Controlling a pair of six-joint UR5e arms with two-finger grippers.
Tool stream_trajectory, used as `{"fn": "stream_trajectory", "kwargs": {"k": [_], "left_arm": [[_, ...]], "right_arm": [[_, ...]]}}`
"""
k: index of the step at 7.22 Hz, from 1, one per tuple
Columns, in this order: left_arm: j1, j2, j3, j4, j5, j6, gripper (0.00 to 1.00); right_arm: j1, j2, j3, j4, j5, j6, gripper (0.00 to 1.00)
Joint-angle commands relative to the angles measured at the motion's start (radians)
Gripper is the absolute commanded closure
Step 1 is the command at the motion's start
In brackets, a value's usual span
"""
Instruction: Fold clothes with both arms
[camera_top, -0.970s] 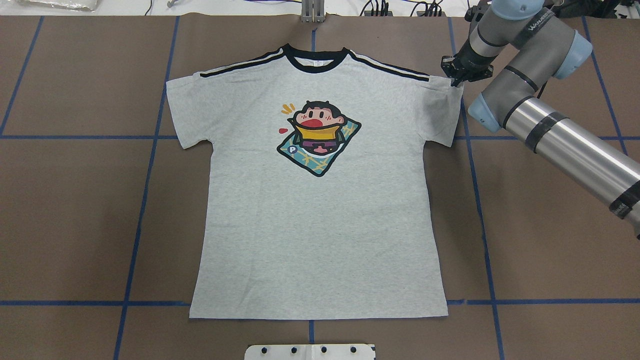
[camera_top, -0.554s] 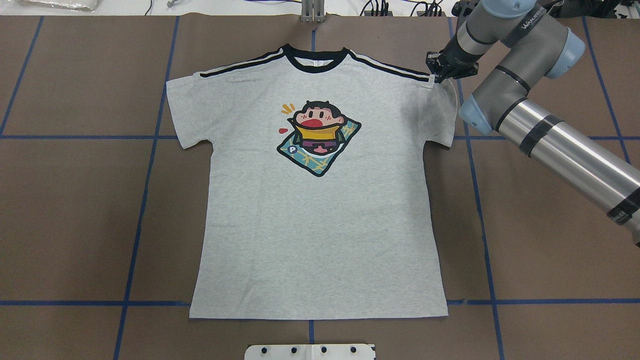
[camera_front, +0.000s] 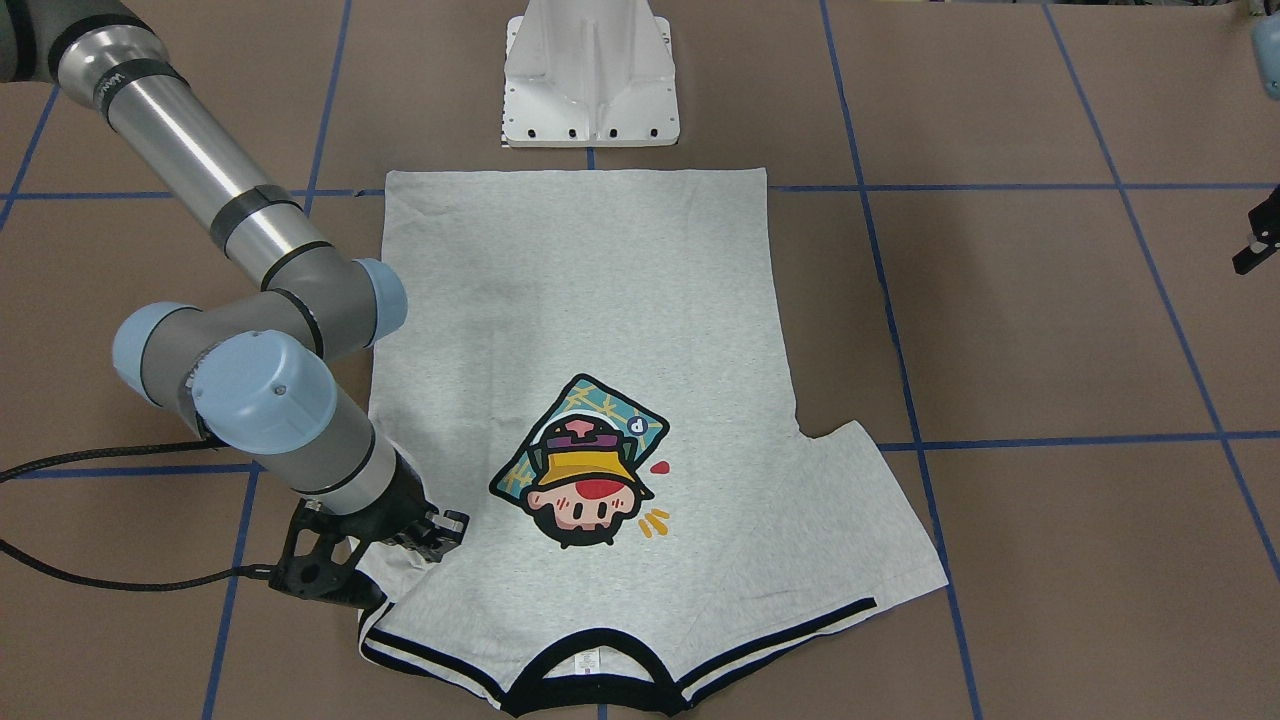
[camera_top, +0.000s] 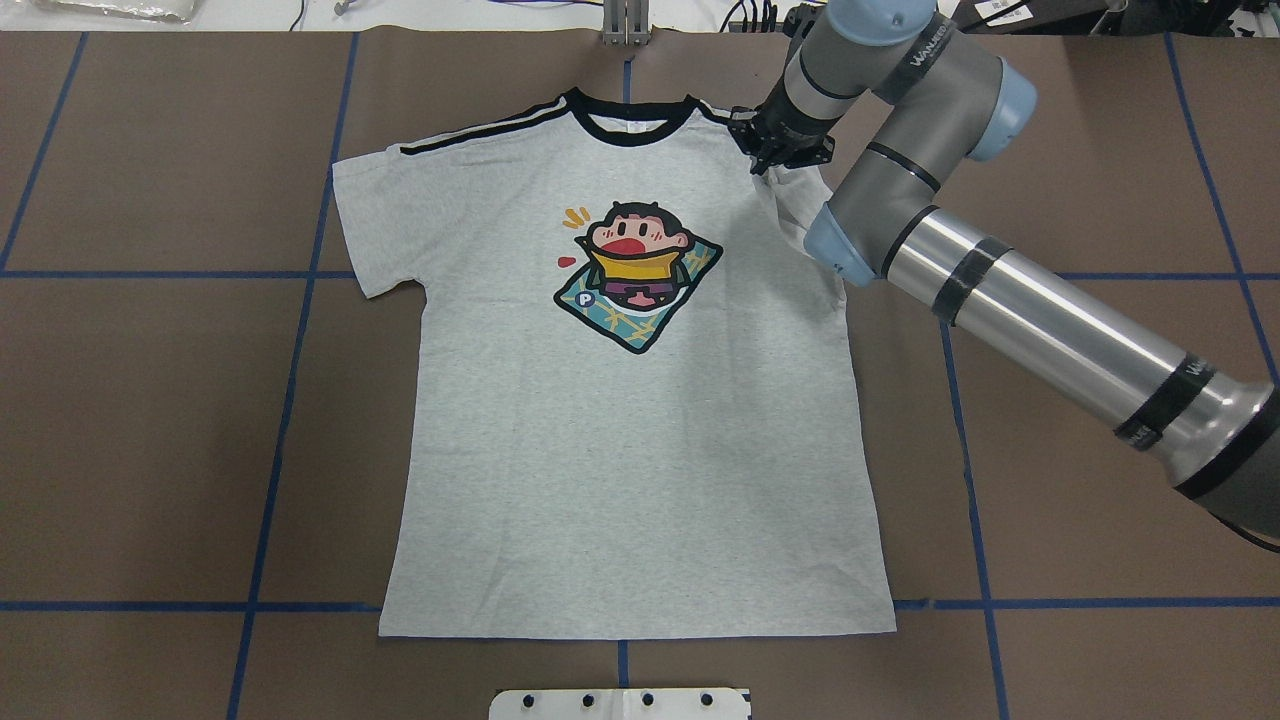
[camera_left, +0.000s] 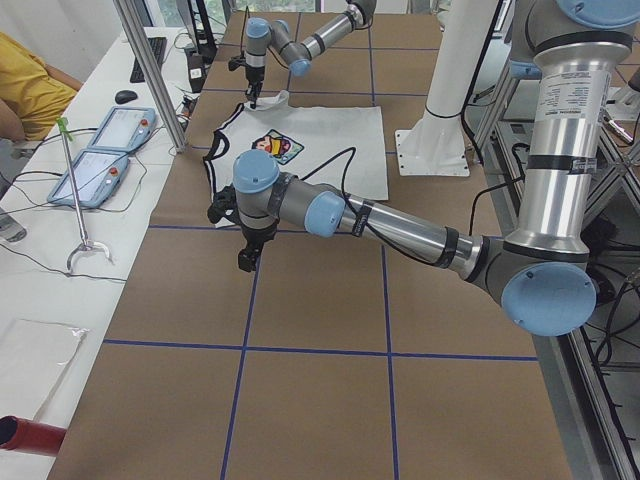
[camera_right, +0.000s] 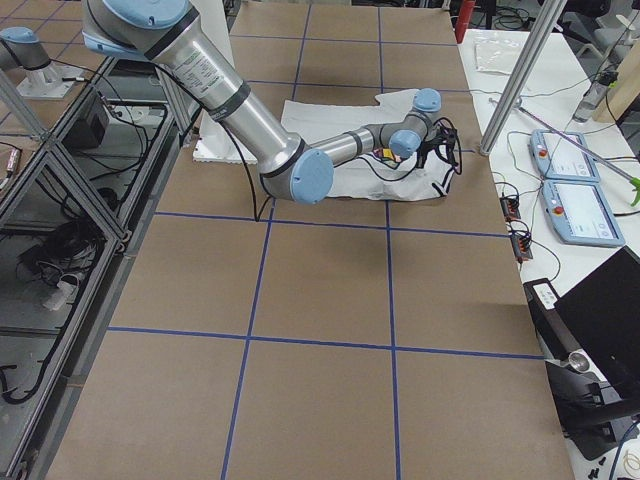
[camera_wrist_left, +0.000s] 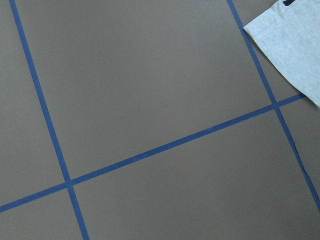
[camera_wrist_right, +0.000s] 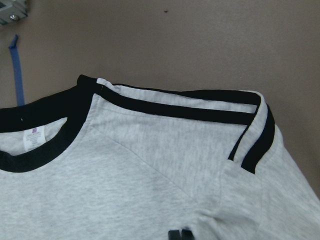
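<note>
T-shirt (camera_top: 630, 450), heather-grey knit with puckered sleeve (camera_top: 795, 200) pinched by right tool (camera_top: 768, 166).

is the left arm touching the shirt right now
No, the left arm hangs over the bare brown table, well apart from the T-shirt.

T-shirt (camera_top: 630, 450) flat on table (camera_top: 150, 400), hem (camera_top: 640, 634) toward pedestal base (camera_front: 590, 80); right gripper (camera_top: 768, 168) on shoulder beside collar (camera_top: 628, 130).
</note>
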Motion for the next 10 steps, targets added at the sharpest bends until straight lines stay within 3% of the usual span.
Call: {"fn": "stream_trajectory", "kwargs": {"k": [1, 3, 6, 7, 8, 10], "left_arm": [[0.0, -0.001, -0.003, 0.0, 0.0, 0.0, 0.0], [0.0, -0.001, -0.015, 0.0, 0.0, -0.003, 0.0], [0.003, -0.003, -0.01, -0.001, -0.009, -0.003, 0.0], [0.005, -0.012, -0.003, -0.003, -0.008, 0.0, 0.0], [0.018, -0.021, -0.001, -0.002, -0.005, 0.002, 0.0], [0.025, -0.072, 0.025, -0.029, 0.001, -0.053, 0.0]], "right_arm": [[-0.021, 0.07, -0.106, 0.002, -0.067, 0.014, 1.0], [-0.032, 0.114, -0.172, 0.003, -0.112, 0.02, 1.0], [-0.033, 0.117, -0.195, 0.012, -0.144, 0.038, 1.0], [-0.035, 0.117, -0.196, 0.035, -0.146, 0.09, 0.16], [-0.035, 0.131, -0.191, 0.049, -0.146, 0.142, 0.01], [-0.026, 0.128, -0.125, 0.046, -0.14, 0.158, 0.0]]}}
